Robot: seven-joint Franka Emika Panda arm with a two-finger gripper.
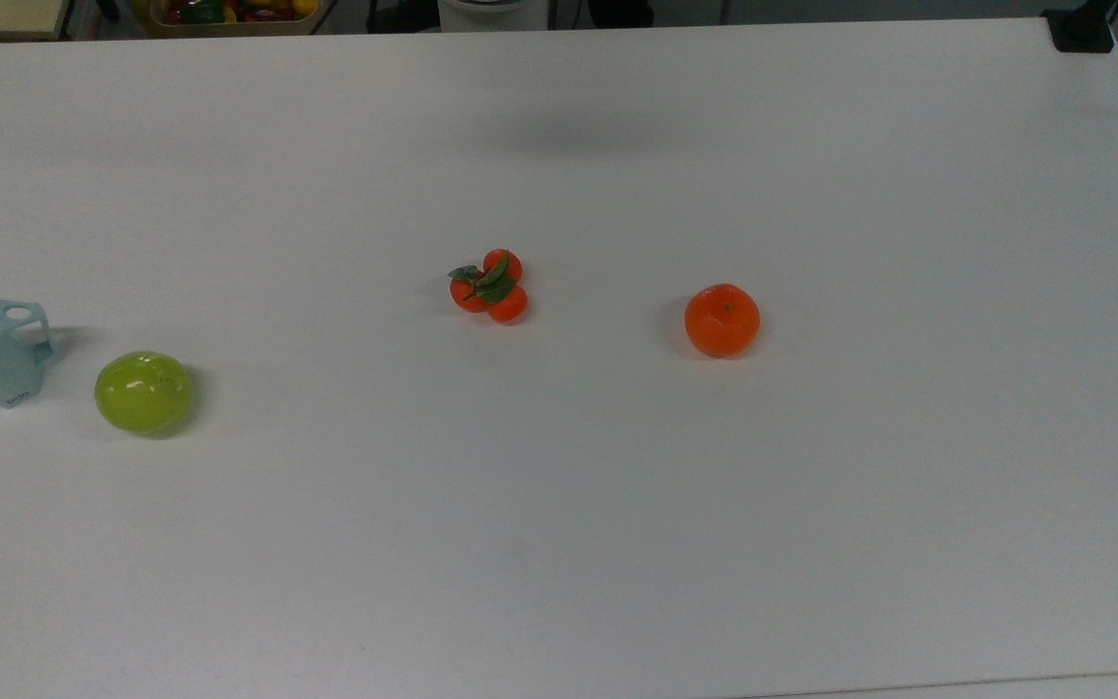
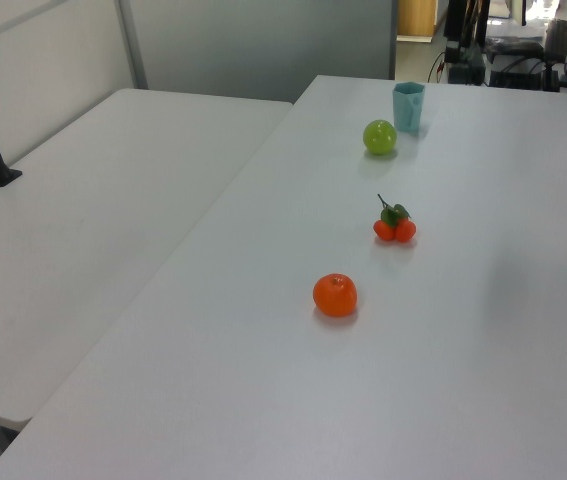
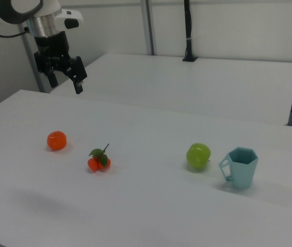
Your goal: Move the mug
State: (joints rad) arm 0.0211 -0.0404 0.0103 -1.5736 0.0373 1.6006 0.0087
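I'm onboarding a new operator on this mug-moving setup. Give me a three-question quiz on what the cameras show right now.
1. True or false: the gripper holds the mug.
2. In the right view, which fruit sits nearest the mug: A) the orange, B) the green apple, C) the cluster of small oranges?
3. Is the mug upright or tipped over?

Key
1. False: it hangs open above the table, far from the mug.
2. B.
3. Upright, opening facing up.
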